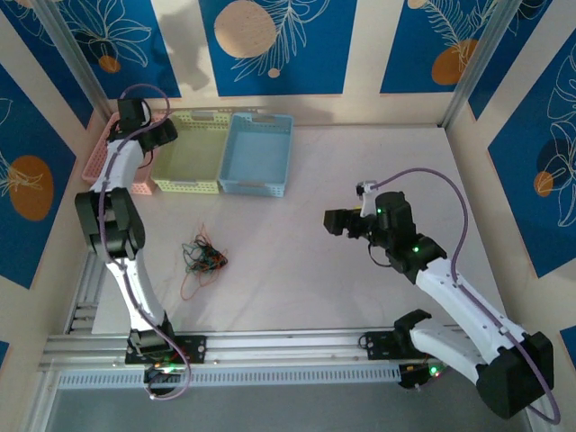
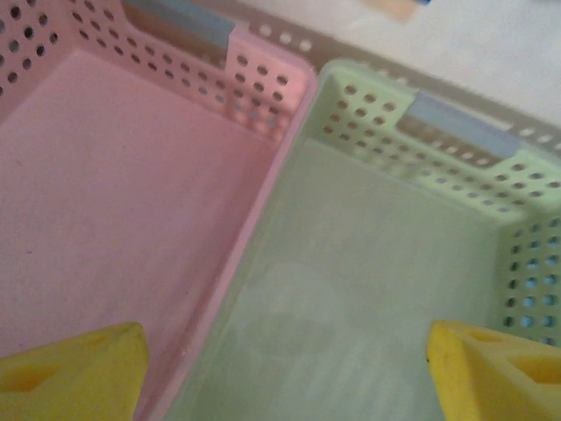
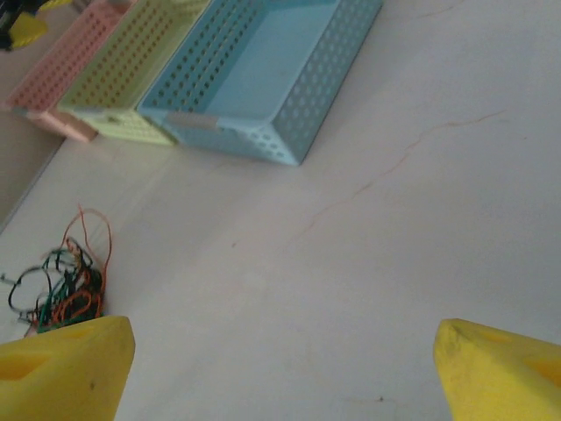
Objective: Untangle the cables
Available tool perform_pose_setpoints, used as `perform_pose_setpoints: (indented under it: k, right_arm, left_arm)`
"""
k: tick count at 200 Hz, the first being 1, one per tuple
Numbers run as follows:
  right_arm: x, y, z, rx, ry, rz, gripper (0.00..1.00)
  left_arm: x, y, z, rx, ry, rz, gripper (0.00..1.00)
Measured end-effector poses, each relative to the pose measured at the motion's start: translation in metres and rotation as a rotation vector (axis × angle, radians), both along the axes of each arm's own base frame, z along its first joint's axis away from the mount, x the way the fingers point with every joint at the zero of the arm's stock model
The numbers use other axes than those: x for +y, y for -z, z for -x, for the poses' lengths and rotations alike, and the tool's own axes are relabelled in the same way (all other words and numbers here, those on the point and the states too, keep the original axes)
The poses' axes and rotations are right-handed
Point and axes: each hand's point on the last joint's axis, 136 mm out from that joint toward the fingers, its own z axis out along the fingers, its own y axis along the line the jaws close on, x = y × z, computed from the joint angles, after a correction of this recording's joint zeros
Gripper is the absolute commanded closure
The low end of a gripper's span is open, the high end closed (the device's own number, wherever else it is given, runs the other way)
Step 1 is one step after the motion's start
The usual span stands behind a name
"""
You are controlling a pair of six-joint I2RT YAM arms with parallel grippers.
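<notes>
Table (image 1: 360, 270) is spread across mid-frame. Pink basket (image 1: 97, 164), green basket (image 1: 187, 185) and blue basket (image 1: 255, 188) are lined up upper left. Left gripper (image 2: 285, 377) is held open over the pink-green seam; right gripper (image 1: 335, 221) is held open, empty, centre right. Cables (image 1: 202, 256) are heaped, tangled, lower left.

Three perforated baskets are lined up side by side at the far left of the pale bench (image 1: 315, 270). A pink basket (image 2: 254, 83) is placed leftmost, a green basket (image 1: 193, 184) is pressed against it, and a blue basket (image 1: 255, 187) is set at the right. The bench is enclosed by walls on which blue panels (image 1: 270, 45) with white leaves and orange discs are hung. An aluminium rail (image 1: 288, 346) is fixed along the near edge.
</notes>
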Motion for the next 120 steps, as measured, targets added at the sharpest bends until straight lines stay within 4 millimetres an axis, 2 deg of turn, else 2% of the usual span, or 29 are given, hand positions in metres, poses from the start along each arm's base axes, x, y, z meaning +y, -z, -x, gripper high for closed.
perform_pose_setpoints:
  k: [35, 58, 75, 103, 120]
  right_arm:
    - [0.01, -0.007, 0.014, -0.025, -0.057, 0.006, 0.12]
    - [0.013, -0.01, 0.018, -0.042, -0.073, 0.014, 0.12]
    - [0.013, -0.009, 0.019, -0.043, -0.076, 0.022, 0.16]
    - [0.014, -0.011, 0.024, -0.045, -0.082, 0.024, 0.17]
    - [0.014, -0.018, 0.029, -0.066, -0.09, 0.012, 0.18]
  left_arm:
    - [0.01, 0.034, -0.019, 0.097, 0.019, -0.011, 0.2]
    - [0.01, 0.045, -0.026, 0.132, 0.035, -0.015, 0.2]
    - [0.011, 0.052, -0.028, 0.152, 0.043, -0.021, 0.21]
    - [0.012, 0.066, -0.028, 0.194, 0.058, -0.037, 0.27]
    - [0.012, 0.08, -0.024, 0.231, 0.066, -0.044, 0.36]
